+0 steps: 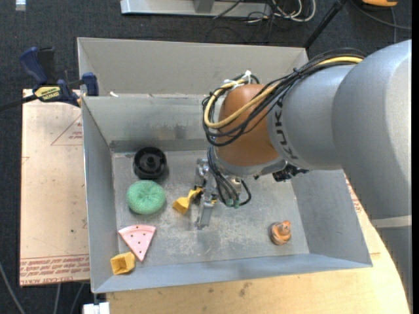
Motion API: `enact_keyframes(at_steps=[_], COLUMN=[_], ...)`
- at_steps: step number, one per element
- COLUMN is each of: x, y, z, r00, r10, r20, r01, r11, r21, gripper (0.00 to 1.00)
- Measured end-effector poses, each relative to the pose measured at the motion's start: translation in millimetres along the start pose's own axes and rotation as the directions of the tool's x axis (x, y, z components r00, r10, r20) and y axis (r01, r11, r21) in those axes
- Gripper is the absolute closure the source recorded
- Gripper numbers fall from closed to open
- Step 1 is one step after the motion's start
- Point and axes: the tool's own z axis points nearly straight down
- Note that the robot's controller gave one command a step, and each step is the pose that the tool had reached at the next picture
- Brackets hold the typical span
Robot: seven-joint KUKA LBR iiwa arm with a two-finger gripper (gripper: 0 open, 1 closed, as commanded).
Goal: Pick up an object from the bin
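**Step in hand.** The gripper (203,217) stands low over the floor of the bin (98,175), near its middle. A small yellow piece (182,205) lies just beside it on the left, possibly touching. Nothing can be seen held. Whether the jaws are parted or closed cannot be told from this angle. In my judgement this is the approach to a grasp, with the lift not yet made.

**Next move.** It calls for bracketing the yellow piece, closing firmly, then rising straight up.

**Other contents.** A green round pad (145,197), a black ring (150,163) and a pink wedge (137,239) lie to the left. A small orange item (281,233) lies well apart on the right.

**Writing.** "KUKA" reads on the arm (327,116). No other lettering is legible.
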Motion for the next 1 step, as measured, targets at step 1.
enact_keyframes(at_steps=[1], x=[-4.7], y=[-7.0], z=[14.3], r00=[0.979], r10=[0.201], r20=[0.001], r01=[-0.201], r11=[0.979], r21=[0.0], gripper=[1.0])
